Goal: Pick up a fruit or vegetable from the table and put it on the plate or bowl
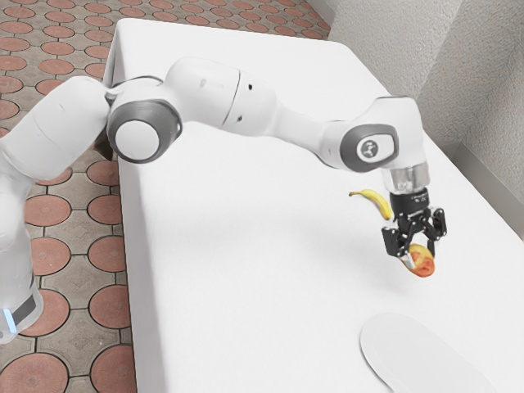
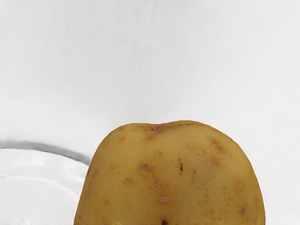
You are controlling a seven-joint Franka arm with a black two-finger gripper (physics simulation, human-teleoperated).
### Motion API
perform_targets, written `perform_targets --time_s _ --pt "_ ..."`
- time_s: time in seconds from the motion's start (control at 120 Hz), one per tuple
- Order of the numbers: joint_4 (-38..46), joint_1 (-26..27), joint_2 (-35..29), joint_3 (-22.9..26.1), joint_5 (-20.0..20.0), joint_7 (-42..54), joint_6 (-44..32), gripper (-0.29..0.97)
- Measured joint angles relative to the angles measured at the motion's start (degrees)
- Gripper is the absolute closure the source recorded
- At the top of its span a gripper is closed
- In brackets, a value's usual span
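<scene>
A white tabletop [image 1: 246, 270] is spread beneath the pincer and carries everything else. The white arm [image 1: 246, 102] is stretched over it from the exterior view's left and is bent down at the wrist, so that the black pincer [image 1: 415, 244] is pointed at the surface. A pale plate [image 1: 422, 360] is set on the tabletop near the pincer, on the side towards the exterior camera and apart from it; its rim [image 2: 33, 183] is also seen from the wrist, just beside the potato. A yellow banana [image 1: 372, 200] is laid behind the pincer, close to the wrist. A brownish potato [image 1: 423, 264] is found directly under the pincer, off the plate, and its speckled skin [image 2: 173, 183] is seen from the wrist. Whether the pincer is closed on the potato cannot be told.
</scene>
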State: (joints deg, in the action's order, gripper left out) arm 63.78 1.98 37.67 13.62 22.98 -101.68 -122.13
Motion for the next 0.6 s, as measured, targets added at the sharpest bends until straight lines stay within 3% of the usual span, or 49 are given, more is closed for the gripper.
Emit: perform_targets --time_s 0.342,0.6 --pt "1.2 16.4 -1.0 -0.4 0.0 -1.0 0.0 0.40" --pt "1.8 17.5 -0.8 -0.5 0.1 -1.8 0.1 0.39"
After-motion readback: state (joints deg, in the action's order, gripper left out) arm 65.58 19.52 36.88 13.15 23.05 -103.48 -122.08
